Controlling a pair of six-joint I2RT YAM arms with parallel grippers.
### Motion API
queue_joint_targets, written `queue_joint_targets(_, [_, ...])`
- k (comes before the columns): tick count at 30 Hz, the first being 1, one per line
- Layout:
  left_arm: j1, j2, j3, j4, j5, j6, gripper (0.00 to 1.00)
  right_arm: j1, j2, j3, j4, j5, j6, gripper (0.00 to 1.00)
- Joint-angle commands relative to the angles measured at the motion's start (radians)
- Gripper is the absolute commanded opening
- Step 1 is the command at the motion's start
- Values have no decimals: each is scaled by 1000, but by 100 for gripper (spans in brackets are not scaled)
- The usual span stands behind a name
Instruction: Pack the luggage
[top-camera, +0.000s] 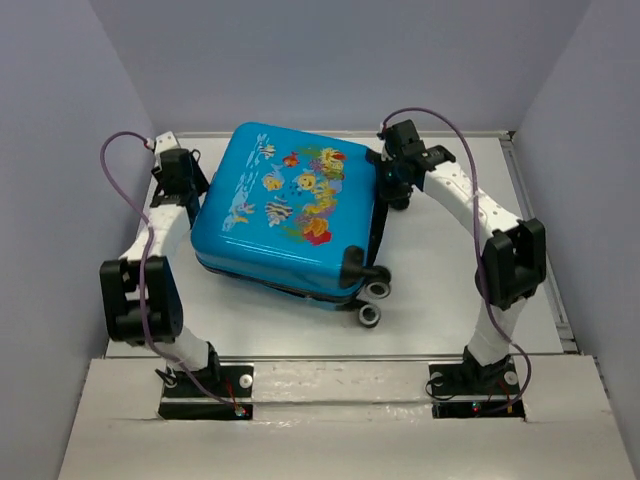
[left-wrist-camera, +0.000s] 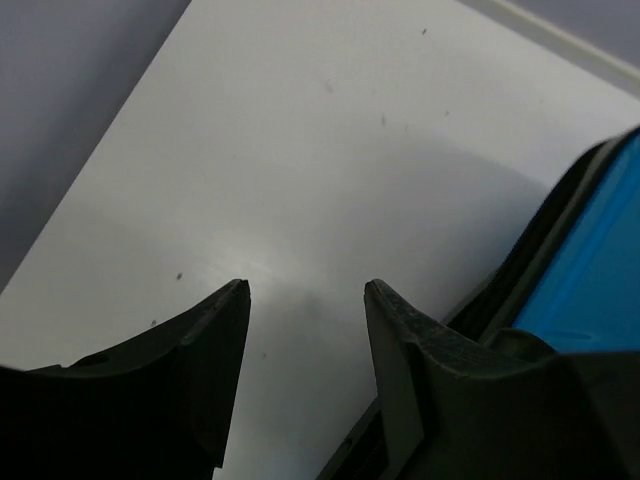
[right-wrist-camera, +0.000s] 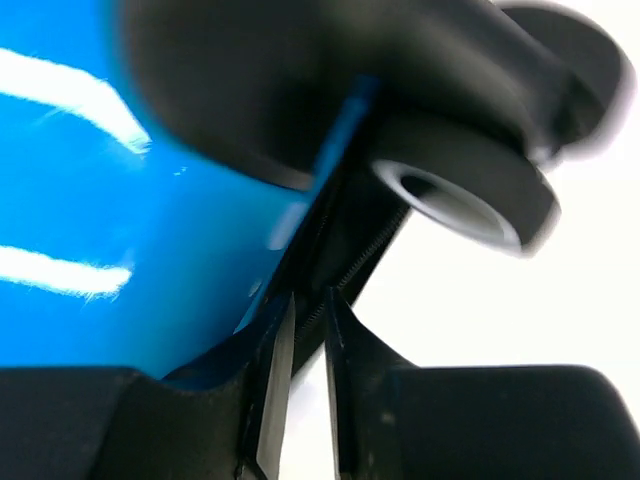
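Observation:
The luggage (top-camera: 285, 205) lies flat on the white table (top-camera: 450, 290), its fish-print face up and the lid down on the lower shell. Its two near wheels (top-camera: 370, 300) stick out at the near right. My left gripper (top-camera: 192, 192) is at its left edge, open and empty. In the left wrist view (left-wrist-camera: 305, 290) the blue shell (left-wrist-camera: 600, 270) lies just right of it. My right gripper (top-camera: 388, 185) is at the far right corner. In the right wrist view (right-wrist-camera: 308, 300) its fingers are almost together in front of the black zipper band (right-wrist-camera: 350, 255), under a wheel (right-wrist-camera: 460, 200).
A raised rim (top-camera: 535, 220) runs along the table's right side and back. Grey walls close in on both sides. Bare table surface lies right of the luggage and in front of it.

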Motion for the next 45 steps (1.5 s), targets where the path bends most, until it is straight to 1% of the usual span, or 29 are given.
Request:
queue_joint_targets(1, [-342,-240,-249,-282,319,-59,61,68,217,295,431,-343,38,29])
queue_joint_targets(2, [-362,-278,-285,-279,328,-70,61,68,252,347,397,-370,45,29])
queue_joint_targets(5, [-457,-450,-410,-267,319,-150,61,59,372,530,356,-458,69,38])
queue_joint_targets(7, [-494,-579,-474,-264,321,-213,60,36,408,589,352,-523,95,45])
queue_joint_targets(8, [-514,-658,-502,-259,322,-231,61,27,426,632,352,-564,107,53])
queue_joint_targets(10, [-525,-721,-519,-256,327,-268,61,12,419,651,351,-594,134,60])
queue_joint_targets(11, [-527,-746,-522,-259,325,-274,61,2,403,634,351,-595,134,66])
queue_joint_targets(15, [-530,-829,-504,-267,310,-280,61,2,276,541,345,-537,92,75])
queue_joint_targets(19, [-530,-857,-456,-238,279,-283,65,2,83,397,339,-481,37,75])
queue_joint_targets(20, [-528,-858,-447,-231,276,-283,65,2,32,346,358,-468,34,75])
queue_joint_targets(21, [-530,-864,-433,-227,249,-285,65,2,-83,280,387,-473,32,72])
queue_joint_targets(22, [-528,-872,-432,-219,227,-286,66,2,-148,114,427,-468,37,71])
queue_joint_targets(23, [-528,-890,-442,-215,180,-296,68,2,-274,26,490,-458,45,63])
queue_joint_targets(24, [-528,-890,-451,-210,180,-302,69,2,-275,-62,521,-456,49,56])
queue_joint_targets(25, [-527,-909,-461,-195,123,-308,70,2,-404,-242,553,-435,67,50])
queue_joint_targets(26, [-525,-913,-480,-181,120,-311,71,2,-471,-332,613,-406,89,19])
queue_joint_targets(27, [-524,-913,-485,-169,117,-316,72,16,-532,-419,642,-393,106,8])
queue_joint_targets(28, [-521,-907,-487,-147,112,-325,73,31,-642,-502,670,-392,118,7])
queue_joint_targets(29, [-519,-898,-490,-129,118,-329,73,44,-690,-636,681,-343,130,7])
queue_joint_targets(33, [-458,-809,-417,-52,132,-337,75,88,-858,-866,708,-217,169,7])
queue_joint_targets(34, [-441,-791,-386,-44,117,-333,77,88,-885,-888,693,-168,201,7])
queue_joint_targets(35, [-418,-775,-320,-41,108,-331,79,88,-937,-903,641,-31,222,8])
queue_joint_targets(36, [-383,-753,-283,-37,118,-332,80,88,-956,-920,613,36,242,9])
queue_joint_targets(38, [-266,-656,-202,-27,164,-326,81,88,-974,-912,560,139,272,9])
queue_joint_targets(39, [-201,-557,-103,-36,226,-320,81,88,-958,-890,511,220,278,10])
queue_joint_targets(41, [-166,-441,60,-75,253,-293,83,88,-922,-869,469,323,287,10])
queue_joint_targets(42, [-154,-324,115,-87,264,-280,83,79,-877,-863,467,342,289,10])
queue_joint_targets(44, [-137,-207,215,-136,272,-253,84,56,-830,-853,467,351,289,10])
queue_joint_targets(45, [-123,-97,311,-161,288,-236,84,32,-792,-846,473,356,290,10])
